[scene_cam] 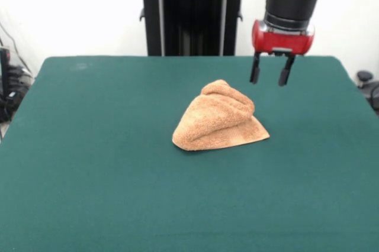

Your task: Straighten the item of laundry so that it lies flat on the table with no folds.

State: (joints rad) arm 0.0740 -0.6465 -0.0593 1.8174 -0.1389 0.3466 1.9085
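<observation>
The orange-tan terry towel (219, 119) lies crumpled in a rumpled heap near the middle of the dark green table (89, 163). Its upper part is bunched into a hump and a woven band shows along its lower right edge. My gripper (271, 78) hangs on the red and black arm above and to the right of the towel's hump, clear of the cloth. Its two black fingers (255, 70) are spread apart with nothing between them.
The robot's black pedestal (192, 12) stands at the table's far edge behind the towel. Dark cables and gear (9, 86) sit off the table's left side, and a dark object (367, 83) off its right side.
</observation>
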